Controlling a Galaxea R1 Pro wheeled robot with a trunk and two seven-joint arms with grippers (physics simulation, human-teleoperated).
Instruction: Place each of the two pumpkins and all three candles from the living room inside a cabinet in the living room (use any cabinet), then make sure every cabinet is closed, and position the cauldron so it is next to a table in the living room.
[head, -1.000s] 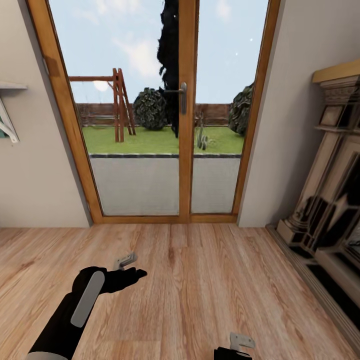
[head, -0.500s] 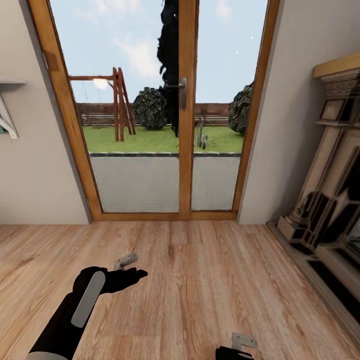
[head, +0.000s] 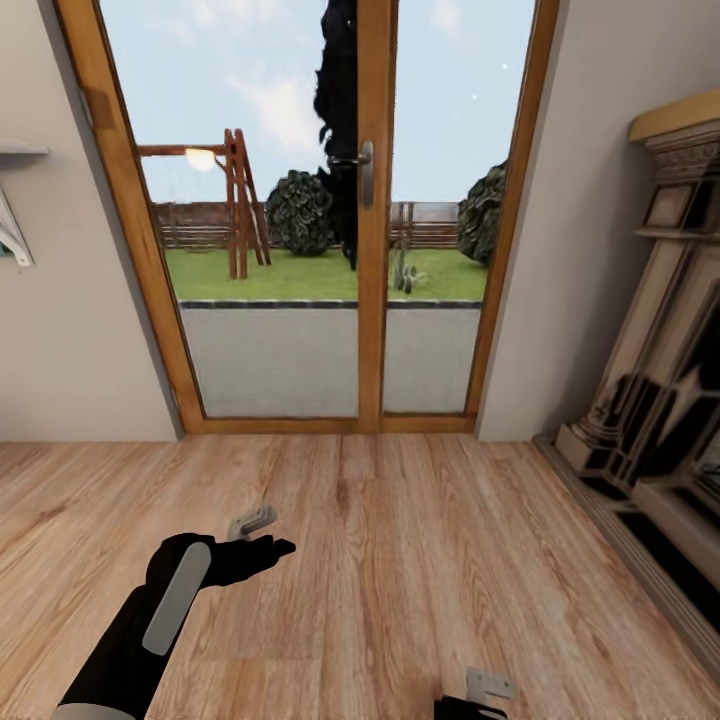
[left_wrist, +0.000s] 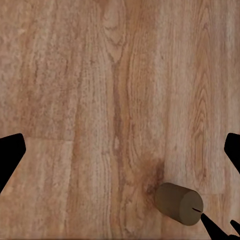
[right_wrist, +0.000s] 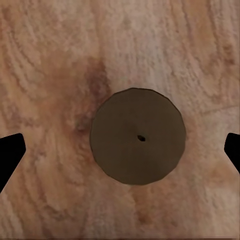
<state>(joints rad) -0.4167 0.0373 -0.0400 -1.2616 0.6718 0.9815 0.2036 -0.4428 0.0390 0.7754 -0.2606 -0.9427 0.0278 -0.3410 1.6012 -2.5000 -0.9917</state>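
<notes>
Facing wood-framed glazed garden doors, pale plank floor ahead, candle in sight on it. Left gripper and right gripper both spread wide, empty — held low, whether just for travel or to reach for something unclear. Short brown cylinder on floor beneath right gripper, the candle.

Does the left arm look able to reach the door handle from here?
Probably not: the left gripper hangs low over the floor, and the door handle sits high, well beyond it.

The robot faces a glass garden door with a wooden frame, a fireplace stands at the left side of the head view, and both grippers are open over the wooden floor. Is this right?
One detail is wrong: in the head view the fireplace stands at the right side, not the left. The rest holds: the glass door with its wooden frame is straight ahead, and the left gripper and right gripper hang open over the wooden floor.
</notes>
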